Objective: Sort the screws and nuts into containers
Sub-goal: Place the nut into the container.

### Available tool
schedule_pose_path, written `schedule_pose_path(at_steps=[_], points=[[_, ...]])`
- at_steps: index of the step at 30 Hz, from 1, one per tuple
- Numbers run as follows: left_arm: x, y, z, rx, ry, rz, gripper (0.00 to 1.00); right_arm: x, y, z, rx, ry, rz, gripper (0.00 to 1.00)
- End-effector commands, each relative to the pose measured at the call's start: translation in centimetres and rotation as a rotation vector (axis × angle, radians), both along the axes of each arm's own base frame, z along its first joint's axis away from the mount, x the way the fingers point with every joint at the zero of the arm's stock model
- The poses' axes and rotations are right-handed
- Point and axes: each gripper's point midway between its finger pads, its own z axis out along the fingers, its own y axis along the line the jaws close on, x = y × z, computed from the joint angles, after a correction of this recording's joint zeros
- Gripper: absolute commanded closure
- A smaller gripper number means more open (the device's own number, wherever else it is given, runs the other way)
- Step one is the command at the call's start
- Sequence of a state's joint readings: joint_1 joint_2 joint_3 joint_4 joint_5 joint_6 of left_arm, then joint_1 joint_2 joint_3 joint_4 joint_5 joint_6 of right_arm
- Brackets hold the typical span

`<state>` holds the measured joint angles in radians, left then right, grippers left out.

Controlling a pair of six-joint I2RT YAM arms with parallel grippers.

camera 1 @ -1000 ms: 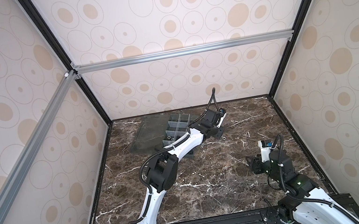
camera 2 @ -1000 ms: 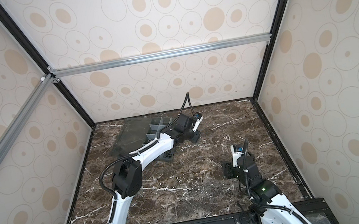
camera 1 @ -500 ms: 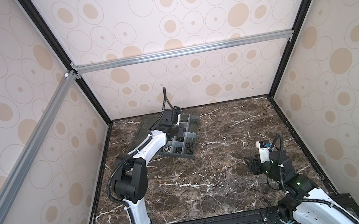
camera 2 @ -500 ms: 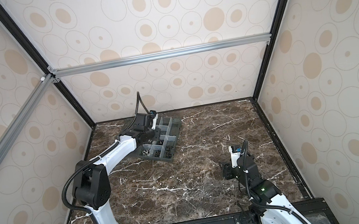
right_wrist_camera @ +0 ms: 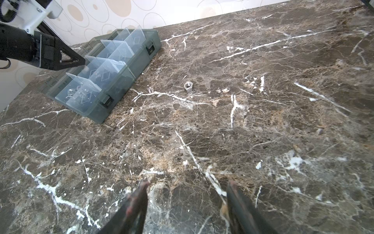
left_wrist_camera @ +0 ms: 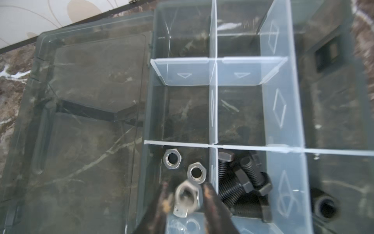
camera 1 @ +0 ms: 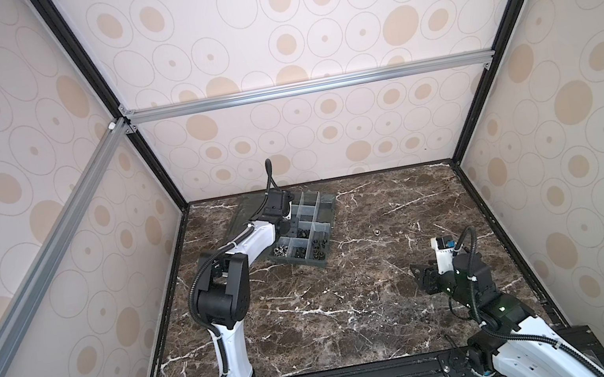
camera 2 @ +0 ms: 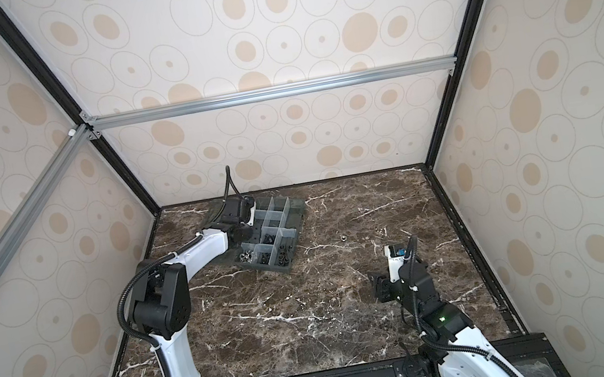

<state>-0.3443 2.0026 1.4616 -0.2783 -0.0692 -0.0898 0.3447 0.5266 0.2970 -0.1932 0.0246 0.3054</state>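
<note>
My left gripper [left_wrist_camera: 185, 184] hangs over a cell of the grey organizer box [left_wrist_camera: 283, 113], whose containers are seen in both top views [camera 1: 321, 265] [camera 2: 289, 268]. Its jaws are closed, and a blurred silver nut [left_wrist_camera: 187, 199] is held between the fingers. Two more silver nuts [left_wrist_camera: 172, 161] [left_wrist_camera: 196, 172] lie in that cell. Black screws [left_wrist_camera: 242, 182] fill the neighbouring cell. A single silver nut [camera 1: 376, 232] [right_wrist_camera: 188, 86] lies on the marble right of the box. My right gripper [right_wrist_camera: 188, 183] hovers open and empty near the table's front right [camera 1: 421, 277].
The box's clear lid [left_wrist_camera: 91, 101] lies flat, open towards the back left corner. A black nut [left_wrist_camera: 324, 206] rests in another cell. The enclosure walls [camera 1: 170, 203] stand close behind the box. Brown marble [camera 1: 333, 309] spreads between box and right arm.
My left arm swung from right of the box to over its left cells. Its jaws hold the silver nut between them. The right arm has not moved.
</note>
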Motion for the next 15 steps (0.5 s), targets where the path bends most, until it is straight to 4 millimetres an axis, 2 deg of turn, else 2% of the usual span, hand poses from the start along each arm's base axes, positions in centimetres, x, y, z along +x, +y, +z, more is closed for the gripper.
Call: schedule_pose_path(at_steps=[1, 3, 5, 7, 9, 12, 15], points=[[1.2, -0.2, 2.7, -0.009, -0.061, 0.023, 0.55, 0.1, 0.0, -0.2, -0.003, -0.007, 0.0, 0.36], [1.0, -0.7, 3.7, -0.023, -0.08, 0.016, 0.51, 0.2, -0.1, -0.2, -0.004, -0.009, -0.004, 0.35], [0.5, -1.6, 5.8, -0.03, -0.134, 0.002, 0.49, 0.6, -0.3, -0.2, 0.0, -0.02, -0.026, 0.33], [-0.2, -3.1, 9.1, -0.04, -0.222, -0.026, 0.48, 1.5, -0.3, 0.4, 0.007, -0.001, -0.055, 0.32], [-1.5, -5.2, 12.6, -0.074, -0.325, -0.089, 0.45, 3.0, 0.5, 1.2, 0.01, 0.042, -0.047, 0.31], [-4.9, -10.0, 17.3, -0.178, -0.476, -0.277, 0.4, 6.1, 2.0, 0.9, -0.04, 0.211, -0.03, 0.33], [-9.2, -13.8, 20.2, -0.309, -0.608, -0.477, 0.34, 9.5, 3.4, -0.1, -0.094, 0.352, -0.023, 0.38]])
